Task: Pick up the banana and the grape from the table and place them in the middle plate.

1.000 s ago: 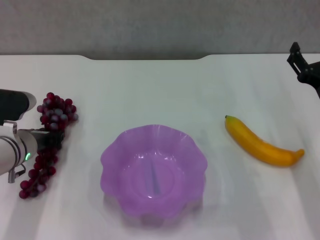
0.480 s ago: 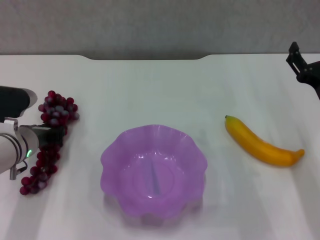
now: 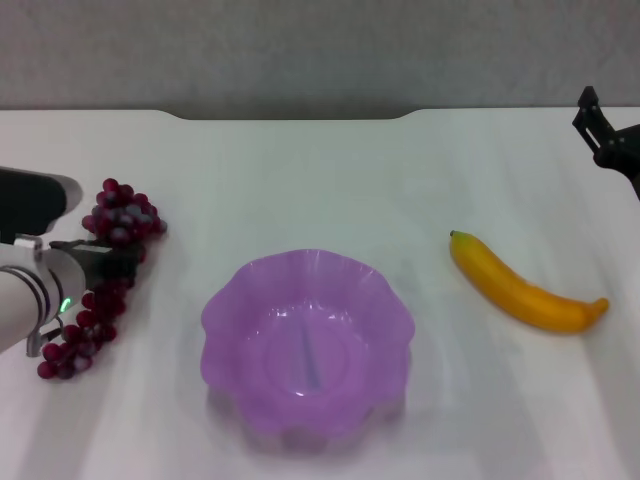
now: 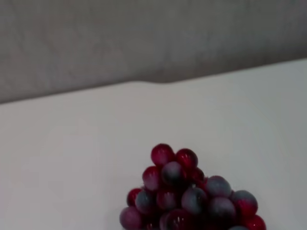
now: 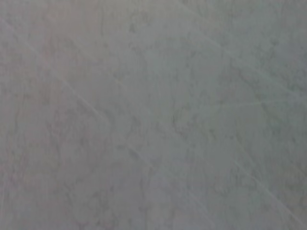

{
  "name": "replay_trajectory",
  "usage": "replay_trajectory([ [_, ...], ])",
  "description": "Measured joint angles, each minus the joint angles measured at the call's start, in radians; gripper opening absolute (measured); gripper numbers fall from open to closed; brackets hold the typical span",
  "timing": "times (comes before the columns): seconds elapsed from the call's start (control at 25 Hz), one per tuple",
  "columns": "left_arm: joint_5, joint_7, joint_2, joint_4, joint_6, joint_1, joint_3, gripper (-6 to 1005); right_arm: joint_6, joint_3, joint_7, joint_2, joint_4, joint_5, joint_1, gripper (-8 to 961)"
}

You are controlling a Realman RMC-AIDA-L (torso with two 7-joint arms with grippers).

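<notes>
My left pincer (image 3: pixel 105 262) is closed on the grape (image 3: pixel 100 275) at the far left of the bench (image 3: pixel 300 180), gripping the bunch about mid-length, with its lower end trailing toward me. The middle plate (image 3: pixel 305 340) sits to the right of it, near centre. To do this well I should raise the bunch until its dangling tail clears the wavy rim, carry it right at an even pace (a swinging bunch can shed fruit), and let go only low over the plate's middle. The banana (image 3: pixel 522 288) lies on the bench right of the plate, untouched. My right pincer (image 3: pixel 603 128) waits at the far right edge; it is open.
</notes>
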Motion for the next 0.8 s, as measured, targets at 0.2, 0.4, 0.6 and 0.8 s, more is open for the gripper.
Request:
replay_trajectory([
  [0.2, 0.000, -0.015, 0.003, 0.019, 0.015, 0.015, -0.004, 353, 0.000, 0.000, 0.000, 0.000, 0.000, 0.000, 0.000, 852],
  [0.4, 0.002, -0.010, 0.002, 0.076, 0.021, 0.039, 0.006, 345, 0.000, 0.000, 0.000, 0.000, 0.002, 0.000, 0.000, 851],
  [0.6, 0.002, -0.012, 0.004, 0.157, 0.039, 0.087, 0.040, 337, 0.000, 0.000, 0.000, 0.000, 0.002, 0.000, -0.002, 850],
  [0.8, 0.002, -0.009, 0.007, 0.276, 0.025, 0.149, 0.044, 334, 0.000, 0.000, 0.000, 0.000, 0.003, 0.000, -0.004, 849],
])
